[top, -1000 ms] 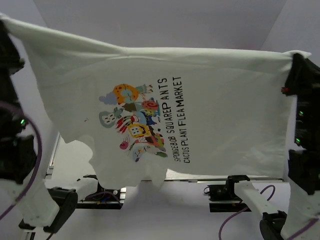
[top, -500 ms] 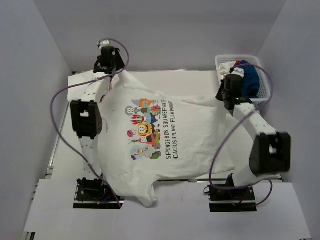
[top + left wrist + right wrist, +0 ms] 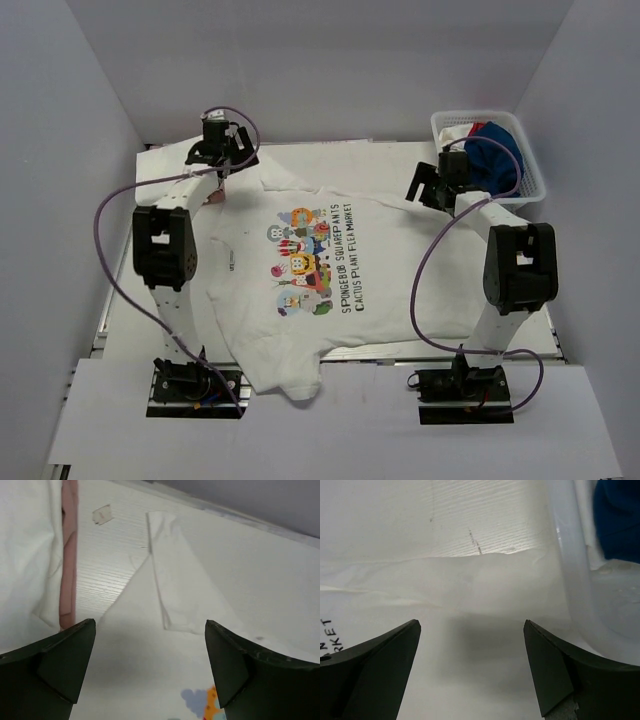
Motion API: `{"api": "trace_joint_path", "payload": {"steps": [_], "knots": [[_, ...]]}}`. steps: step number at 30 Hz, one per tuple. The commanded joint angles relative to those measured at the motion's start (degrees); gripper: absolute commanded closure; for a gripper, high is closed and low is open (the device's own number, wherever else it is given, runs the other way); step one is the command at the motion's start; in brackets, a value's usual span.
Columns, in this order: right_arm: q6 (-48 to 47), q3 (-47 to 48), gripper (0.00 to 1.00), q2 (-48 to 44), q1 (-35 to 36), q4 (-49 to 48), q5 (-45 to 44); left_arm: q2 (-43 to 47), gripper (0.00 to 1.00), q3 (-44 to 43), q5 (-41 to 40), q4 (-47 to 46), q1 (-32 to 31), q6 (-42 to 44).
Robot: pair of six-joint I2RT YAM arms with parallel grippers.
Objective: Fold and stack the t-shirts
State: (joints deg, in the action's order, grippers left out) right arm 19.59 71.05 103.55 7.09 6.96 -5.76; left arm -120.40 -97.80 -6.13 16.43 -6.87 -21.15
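Note:
A white t-shirt (image 3: 380, 270) with a multicolour cartoon print and dark lettering lies spread flat on the table, a sleeve hanging over the near edge. My left gripper (image 3: 224, 162) stands open above the shirt's far left corner; in the left wrist view the gripper (image 3: 150, 625) has nothing between its fingers and the shirt (image 3: 150, 675) lies below. My right gripper (image 3: 432, 186) is open over the far right corner, next to the basket; the right wrist view shows the shirt (image 3: 470, 660) under the gripper (image 3: 470, 625). A royal blue t-shirt (image 3: 497, 152) sits in the basket.
A white plastic lattice basket (image 3: 531, 176) stands at the far right corner, its wall (image 3: 570, 580) close to my right fingers. White cloth with a pink strip (image 3: 68, 555) lies left of my left gripper. Grey walls enclose the table.
The printed shirt was held stretched up in the air between both shut grippers. It has come down flat on the table, and both grippers have opened and let go of it.

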Motion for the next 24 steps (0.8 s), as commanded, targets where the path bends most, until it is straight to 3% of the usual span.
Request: {"api": "trace_joint_path", "payload": {"steps": [1,5,9,12,16,24], "knots": [[0.9,-1.7,0.11,-3.1,0.0,-3.3,4.8,10.0,0.00,7.2,7.1,-5.4,-0.6,-2.0],[0.2,-0.7,0.11,-1.5,0.6,-3.8,10.8,12.8,0.00,14.6,14.2,-6.0,-1.9,-4.2],[-1.5,1.5,0.09,0.9,4.0,-3.0,6.6,12.3,0.00,17.3,21.3,-7.6,-7.7,-4.8],[-1.1,5.3,0.09,4.3,5.9,0.5,1.5,11.2,0.00,17.3,21.9,-7.0,-13.3,-3.6],[1.1,8.5,0.09,9.2,6.5,2.1,1.4,10.7,0.00,19.2,26.1,-8.0,-19.7,-3.1],[3.4,12.3,0.09,14.7,8.1,3.0,1.4,12.0,0.00,28.3,22.7,-9.8,-28.8,-4.3]]}}
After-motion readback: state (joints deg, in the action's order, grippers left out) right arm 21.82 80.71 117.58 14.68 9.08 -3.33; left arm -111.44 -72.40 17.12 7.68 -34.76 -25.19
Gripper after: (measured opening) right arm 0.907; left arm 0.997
